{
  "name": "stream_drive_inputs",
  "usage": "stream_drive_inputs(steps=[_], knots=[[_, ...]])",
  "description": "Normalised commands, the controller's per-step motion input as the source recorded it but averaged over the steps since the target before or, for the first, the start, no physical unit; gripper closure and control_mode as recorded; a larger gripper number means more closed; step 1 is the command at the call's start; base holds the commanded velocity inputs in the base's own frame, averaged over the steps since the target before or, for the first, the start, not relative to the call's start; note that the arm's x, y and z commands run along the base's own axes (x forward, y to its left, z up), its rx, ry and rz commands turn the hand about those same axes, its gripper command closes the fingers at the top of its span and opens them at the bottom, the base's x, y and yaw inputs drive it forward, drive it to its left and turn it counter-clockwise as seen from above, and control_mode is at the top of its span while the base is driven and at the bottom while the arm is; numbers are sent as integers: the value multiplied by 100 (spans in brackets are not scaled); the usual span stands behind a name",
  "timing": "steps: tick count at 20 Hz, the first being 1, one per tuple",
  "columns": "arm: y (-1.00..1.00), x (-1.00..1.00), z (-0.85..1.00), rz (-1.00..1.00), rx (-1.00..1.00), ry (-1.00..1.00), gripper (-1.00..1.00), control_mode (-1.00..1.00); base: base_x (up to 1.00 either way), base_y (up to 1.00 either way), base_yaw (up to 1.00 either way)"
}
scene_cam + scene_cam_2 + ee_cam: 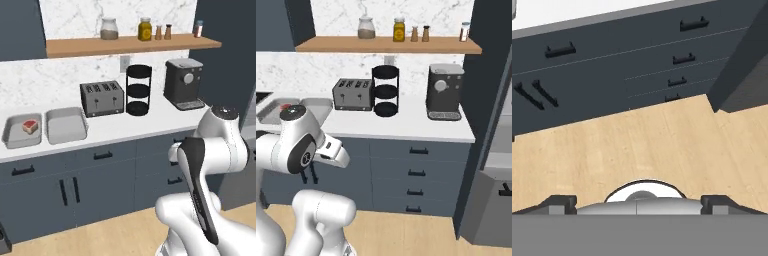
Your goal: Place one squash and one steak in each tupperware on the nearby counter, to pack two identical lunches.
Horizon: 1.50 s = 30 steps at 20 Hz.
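Observation:
Two light-grey tupperware sit side by side at the left end of the white counter [125, 131]. The left tupperware [11, 136] holds a steak [30, 126] with a red top and a cream edge. Nothing lies in the right tupperware [66, 125]. In the right base view my arm partly covers both tupperware [318, 104]. The squash is out of view. My gripper [639, 204] is open, its fingertips [561, 202] set wide apart with nothing between them. It hangs low in front of the cabinets and points at the wooden floor, well away from the containers.
A toaster [102, 98], a black tiered stand [138, 90] and a coffee machine [184, 84] stand along the counter's back. Jars line the wooden shelf [130, 46] above. Dark drawers [637, 55] with black handles face the gripper, and a dark tall unit [491, 125] stands on the right.

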Motion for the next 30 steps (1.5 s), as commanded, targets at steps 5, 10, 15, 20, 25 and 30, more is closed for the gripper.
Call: stream_drive_inputs(steps=[5, 10, 15, 20, 25, 30], knots=[[0, 0, 0, 0, 0, 0, -100, 100, -1, -100, -5], [0, 0, 0, 0, 0, 0, -100, 100, 0, -100, 0], [0, 0, 0, 0, 0, 0, -100, 100, 1, -100, 0], [0, 0, 0, 0, 0, 0, -100, 100, 13, -84, 0], [0, 0, 0, 0, 0, 0, -100, 100, 30, -43, 5], [0, 0, 0, 0, 0, 0, -100, 100, 23, -53, 19]])
